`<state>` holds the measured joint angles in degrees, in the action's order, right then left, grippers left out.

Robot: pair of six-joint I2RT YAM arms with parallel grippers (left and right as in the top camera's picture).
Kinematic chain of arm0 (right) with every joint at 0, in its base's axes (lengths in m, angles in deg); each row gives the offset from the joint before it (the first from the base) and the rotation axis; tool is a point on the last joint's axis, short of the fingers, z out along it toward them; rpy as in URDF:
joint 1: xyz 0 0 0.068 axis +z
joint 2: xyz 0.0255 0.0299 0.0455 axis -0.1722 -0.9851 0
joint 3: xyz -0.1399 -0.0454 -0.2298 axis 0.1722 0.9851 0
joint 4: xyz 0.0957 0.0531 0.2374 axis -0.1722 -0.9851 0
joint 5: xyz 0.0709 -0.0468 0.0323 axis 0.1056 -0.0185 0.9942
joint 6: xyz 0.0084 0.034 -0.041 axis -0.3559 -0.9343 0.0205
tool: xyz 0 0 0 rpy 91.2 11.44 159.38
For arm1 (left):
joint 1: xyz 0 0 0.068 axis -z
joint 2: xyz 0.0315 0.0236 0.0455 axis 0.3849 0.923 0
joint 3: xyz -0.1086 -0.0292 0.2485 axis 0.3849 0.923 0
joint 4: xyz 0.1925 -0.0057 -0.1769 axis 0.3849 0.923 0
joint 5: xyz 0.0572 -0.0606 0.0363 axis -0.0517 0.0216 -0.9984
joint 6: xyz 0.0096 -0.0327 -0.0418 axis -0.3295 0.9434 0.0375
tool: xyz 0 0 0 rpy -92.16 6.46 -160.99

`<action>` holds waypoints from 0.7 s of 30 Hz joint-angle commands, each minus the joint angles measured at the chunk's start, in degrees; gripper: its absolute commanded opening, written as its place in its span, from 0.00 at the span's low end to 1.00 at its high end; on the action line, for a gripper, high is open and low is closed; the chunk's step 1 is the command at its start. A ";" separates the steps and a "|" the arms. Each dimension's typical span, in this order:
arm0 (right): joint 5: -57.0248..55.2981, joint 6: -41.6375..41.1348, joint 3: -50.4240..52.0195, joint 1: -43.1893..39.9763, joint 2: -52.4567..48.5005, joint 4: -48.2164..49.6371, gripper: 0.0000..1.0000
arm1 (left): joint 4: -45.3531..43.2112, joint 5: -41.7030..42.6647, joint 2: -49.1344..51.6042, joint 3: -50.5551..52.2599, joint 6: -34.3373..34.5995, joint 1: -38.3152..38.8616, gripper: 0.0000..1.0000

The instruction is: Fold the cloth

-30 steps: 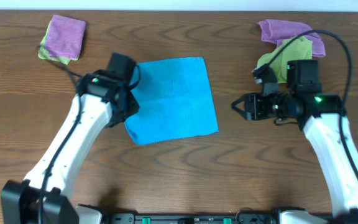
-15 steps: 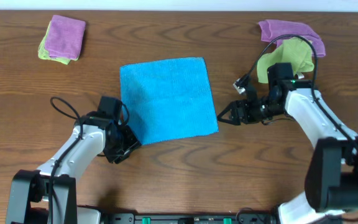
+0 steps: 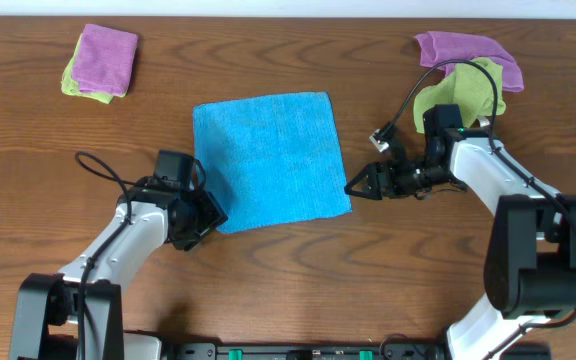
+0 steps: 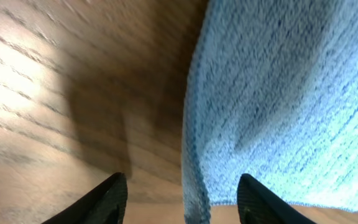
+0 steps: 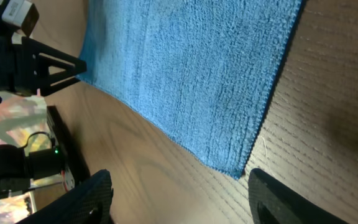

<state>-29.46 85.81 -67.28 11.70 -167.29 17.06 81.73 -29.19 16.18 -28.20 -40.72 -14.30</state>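
A dark brown wooden table (image 3: 288, 280) fills nearly the whole overhead frame, its grain running from left to right in darker streaks under soft, even light. Along the very top of that frame a narrow pale strip (image 3: 268, 8) shows beyond the table's far edge; whether it is wall or floor cannot be told. In the left wrist view the light makes a bright patch of glare (image 4: 17, 81) on the wood at the left of the frame, with a soft shadow beside it.

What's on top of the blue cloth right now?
Nothing rests on the cloth; it lies bare on the table. The left fingers and right fingers straddle its lower corners, open. The wood beneath is covered.
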 commanded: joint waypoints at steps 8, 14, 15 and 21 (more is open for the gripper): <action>1.46 1.36 -0.26 -0.26 -8.24 -0.63 0.73 | -1.88 0.24 -0.26 -0.02 -0.81 -2.43 0.59; 1.29 1.36 -0.24 1.18 -11.43 -1.51 0.72 | -3.41 0.68 0.44 -0.02 -0.79 -2.45 0.59; 1.25 1.36 -0.24 1.57 -11.69 -1.53 0.71 | -3.41 0.68 0.48 -0.02 -0.81 -2.43 0.59; 0.61 1.33 -0.24 3.93 -12.26 -1.51 0.73 | -3.37 0.68 0.48 -0.02 -0.83 -2.45 0.59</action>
<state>-24.72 86.03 -67.66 14.26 -177.35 15.31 78.39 -28.73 16.18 -28.18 -40.74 -16.49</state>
